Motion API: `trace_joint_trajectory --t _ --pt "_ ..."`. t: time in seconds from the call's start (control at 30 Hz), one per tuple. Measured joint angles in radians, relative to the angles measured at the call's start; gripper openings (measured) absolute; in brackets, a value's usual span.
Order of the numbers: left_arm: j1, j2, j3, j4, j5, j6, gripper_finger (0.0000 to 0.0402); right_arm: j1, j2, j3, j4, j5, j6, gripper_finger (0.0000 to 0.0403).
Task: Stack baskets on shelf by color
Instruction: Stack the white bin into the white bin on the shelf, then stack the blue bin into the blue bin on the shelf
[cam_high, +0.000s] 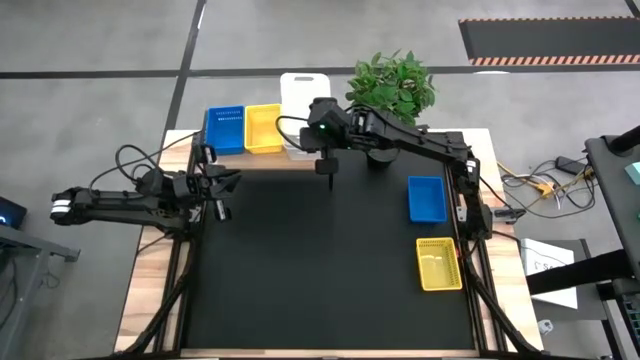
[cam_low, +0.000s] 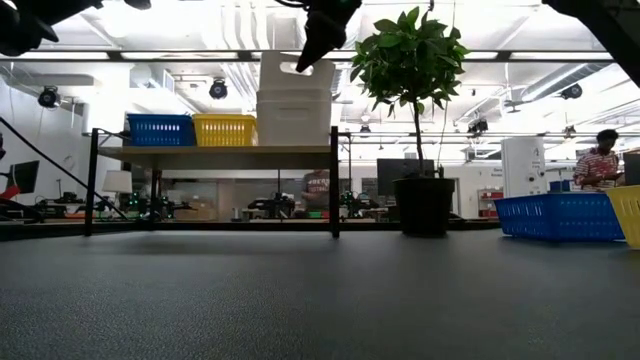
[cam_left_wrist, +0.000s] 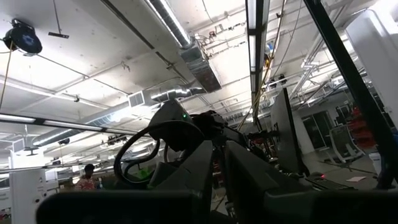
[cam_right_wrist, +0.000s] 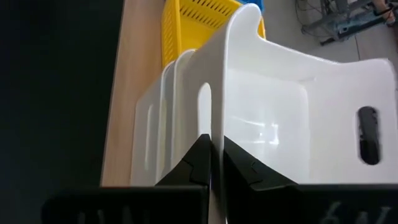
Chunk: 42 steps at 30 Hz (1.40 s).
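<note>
On the light-wood shelf (cam_high: 250, 158) at the table's far edge stand a blue basket (cam_high: 225, 128), a yellow basket (cam_high: 263, 128) and a stack of white baskets (cam_low: 295, 115). The top white basket (cam_right_wrist: 292, 106) is tilted, and my right gripper (cam_right_wrist: 211, 165) is shut on it. A second blue basket (cam_high: 427, 198) and a second yellow basket (cam_high: 439, 263) lie on the black table at the right. My left gripper (cam_high: 232, 183) hovers shut at the table's left edge, pointing upward, holding nothing. My right gripper pinches the top white basket's near end wall (cam_right_wrist: 211, 127) beside its handle slot, one finger inside and one outside. The fingers come from the table's right, slanting down along the shelf. The basket sits tilted over the other white baskets (cam_right_wrist: 158, 118); I cannot tell whether it touches them.
A potted plant (cam_high: 392, 88) stands at the far edge, right of the shelf and behind my right arm. The middle and near part of the black table (cam_high: 310, 270) is bare. A person (cam_low: 598, 155) is in the room beyond.
</note>
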Motion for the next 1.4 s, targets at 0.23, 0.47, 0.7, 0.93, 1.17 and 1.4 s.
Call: trace_joint_trajectory --t 0.23,0.47,0.7,0.93,1.17,1.4 --pt "0.0 0.0 0.0 0.0 -0.002 0.0 0.0028 0.0 0.0 0.0 -0.015 0.0 0.015 0.0008" --pt "0.0 0.0 0.0 0.0 -0.002 0.0 0.0028 0.0 0.0 0.0 -0.015 0.001 0.031 0.0009" --pt "0.0 0.0 0.0 0.0 -0.002 0.0 0.0028 0.0 0.0 0.0 -0.014 0.003 0.055 0.0022" --pt "0.0 0.0 0.0 0.0 -0.001 0.0 0.0028 0.0 -0.002 0.0 -0.006 0.003 0.068 0.0085" --pt "0.0 0.0 0.0 -0.001 0.003 0.0 0.0028 0.003 -0.011 0.049 -0.006 0.002 0.055 0.0108" --pt "0.0 0.001 0.0 -0.001 0.003 0.0 0.0028 0.029 -0.043 0.07 -0.035 -0.001 0.031 0.0075"
